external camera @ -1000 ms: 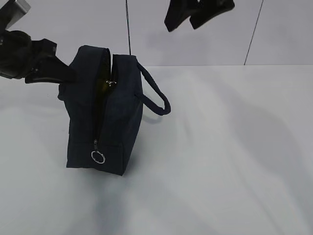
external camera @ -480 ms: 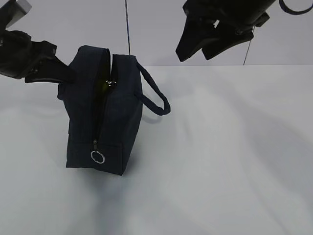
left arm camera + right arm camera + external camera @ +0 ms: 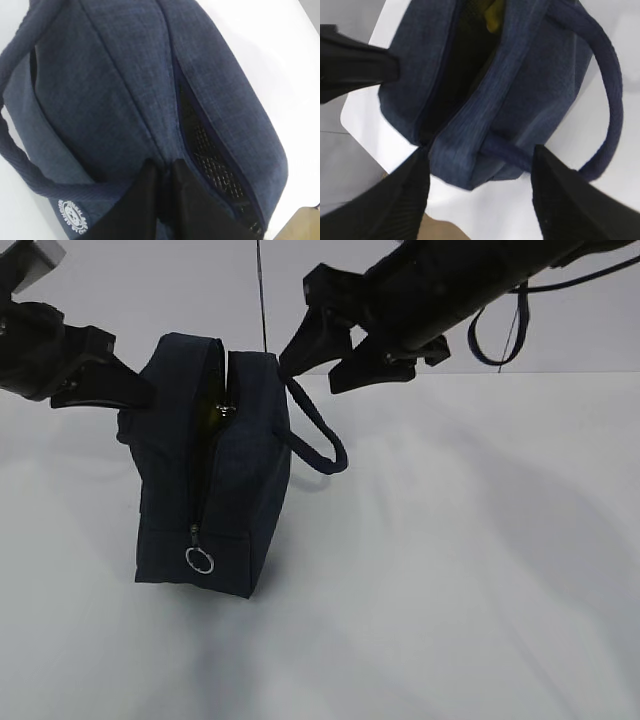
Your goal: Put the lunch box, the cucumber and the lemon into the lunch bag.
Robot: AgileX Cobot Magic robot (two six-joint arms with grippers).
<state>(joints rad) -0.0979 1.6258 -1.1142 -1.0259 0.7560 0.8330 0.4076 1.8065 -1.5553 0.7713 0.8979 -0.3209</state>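
Pinching the floppy lunch bag [image 3: 215,470] wall, the left gripper [image 3: 162,172] was shut; right gripper [image 3: 315,362] hung open and empty just above its soft handle [image 3: 318,435], the easy grab.

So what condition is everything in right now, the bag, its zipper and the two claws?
lunch bag: upright on the table, top gaping.
zipper ring pull: hanging low on the bag's end.
lemon: yellow, inside the bag.
left gripper: shut on the bag's fabric.
right gripper: open, by the bag's handle.
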